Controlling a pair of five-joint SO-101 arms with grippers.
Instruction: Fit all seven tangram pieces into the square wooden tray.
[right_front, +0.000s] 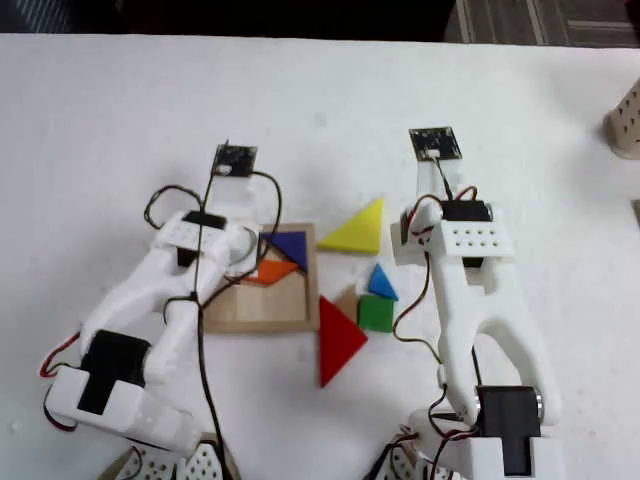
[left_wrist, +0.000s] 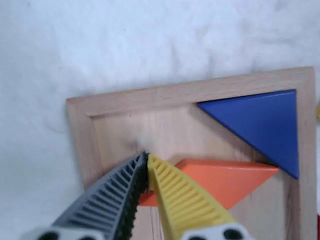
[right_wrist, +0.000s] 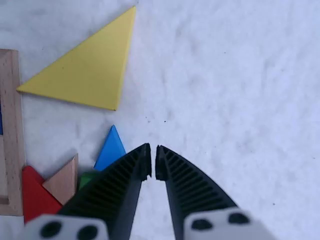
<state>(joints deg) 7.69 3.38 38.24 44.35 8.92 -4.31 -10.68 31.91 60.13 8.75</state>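
High view: seven pieces, one of each colour, and one tray (right_front: 262, 310) on the white table (right_front: 120, 120). Two pieces lie inside the tray: a dark blue triangle (right_front: 290, 247) in the far corner nearest the loose pieces, and an orange piece (right_front: 275, 271) touching it on the near side. Five lie outside. The yellow triangle (right_front: 358, 230) is just beyond that corner. The light blue triangle (right_front: 381, 283), green square (right_front: 375, 313), tan triangle (right_front: 347, 298) and red triangle (right_front: 336, 338) are bunched together beside the tray, with the red one against its frame.

A holed block (right_front: 625, 120) stands at the table's far right edge, well apart. The left arm (right_front: 150, 290) and its cables cover the tray's left part. The right arm (right_front: 475, 270) lies to the right of the loose pieces.

The left claw (left_wrist: 146, 160) is closed and holds nothing. Its tips are over the bare tray floor, at the orange piece's edge. The right claw (right_wrist: 153, 160) is closed to a thin slit and holds nothing. It is over bare table near the light blue triangle.
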